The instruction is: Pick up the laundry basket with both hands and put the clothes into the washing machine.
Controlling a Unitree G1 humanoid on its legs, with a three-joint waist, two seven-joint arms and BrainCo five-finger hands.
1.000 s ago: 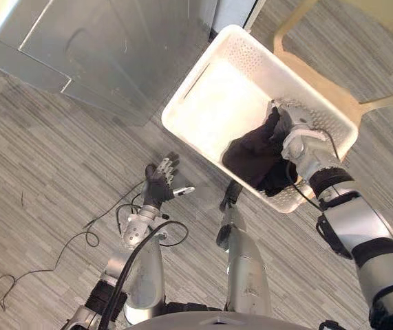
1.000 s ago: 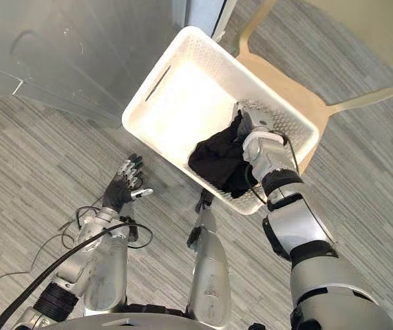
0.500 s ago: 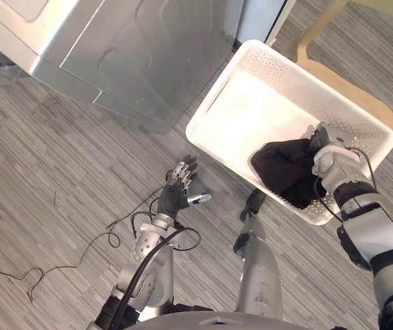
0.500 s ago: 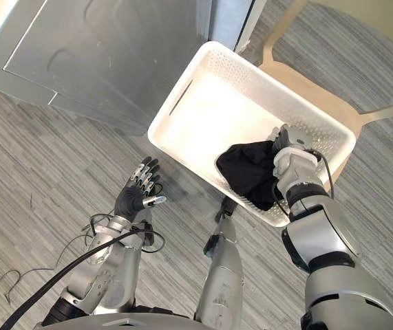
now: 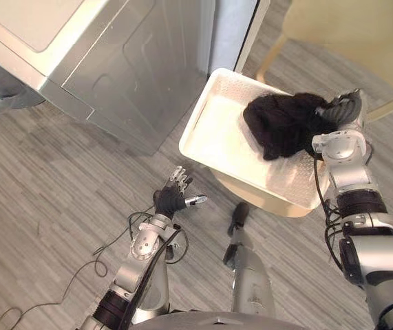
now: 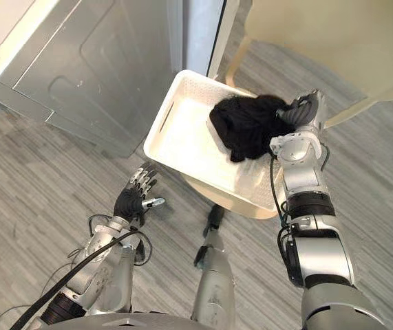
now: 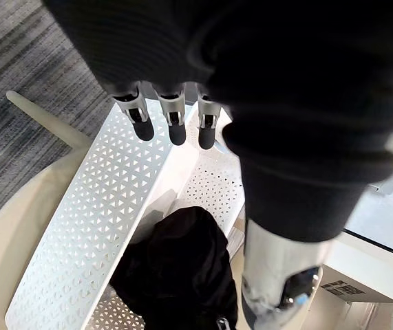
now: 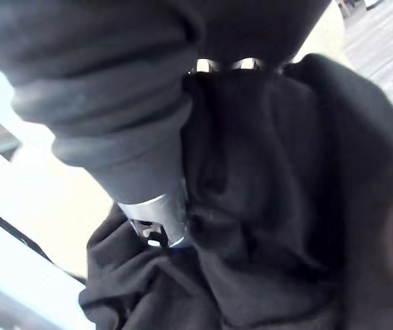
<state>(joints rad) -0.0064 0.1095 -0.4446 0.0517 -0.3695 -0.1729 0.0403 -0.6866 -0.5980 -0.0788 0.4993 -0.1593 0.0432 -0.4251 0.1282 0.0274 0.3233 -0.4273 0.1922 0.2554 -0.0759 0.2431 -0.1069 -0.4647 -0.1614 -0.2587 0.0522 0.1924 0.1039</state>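
The right hand (image 5: pixel 344 110) has its fingers and thumb closed in the crumpled black cloth garment (image 5: pixel 282 124), held above the white perforated plastic laundry basket (image 5: pixel 217 137) at 1 o'clock. The left hand (image 5: pixel 171 201), fingers spread and empty, hangs at 7 o'clock. Getting the garment into the silver-grey washing machine (image 5: pixel 113 62) at 10 o'clock is left.

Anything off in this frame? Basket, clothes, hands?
No. The right hand grips the black clothes bunched over the white basket, which sits on the beige chair with neither hand on it. The left hand hangs open over the floor, apart from the basket. Nothing looks spilled or damaged.
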